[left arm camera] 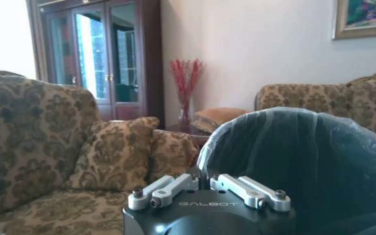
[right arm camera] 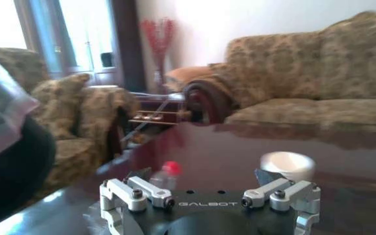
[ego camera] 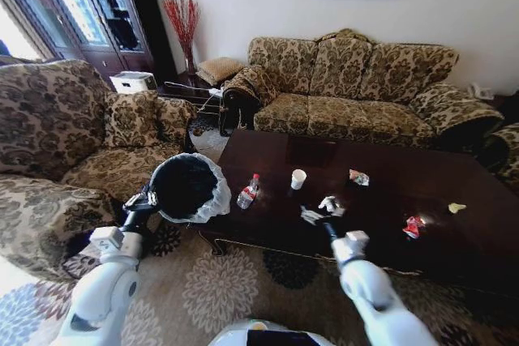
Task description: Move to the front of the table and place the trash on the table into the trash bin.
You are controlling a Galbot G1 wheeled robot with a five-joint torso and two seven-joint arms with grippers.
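So the counter (ego camera: 454, 237) is a big low dark reddish-brown glossy thing with litter spread across it: a clear bottle with a red cap (ego camera: 247, 192) lying tilted near the left end, a white paper cup (ego camera: 298, 178) upright a bit to its right, crumpled white paper (ego camera: 330, 205) near the front edge, a silvery wrapper (ego camera: 358, 177) further back, then a red wrapper (ego camera: 413, 226) and a yellow scrap (ego camera: 456, 207) well apart toward the right. The trash bin (ego camera: 185, 187), black inside with a whitish bag over the rim, is held tipped up by my left gripper just off the left end.
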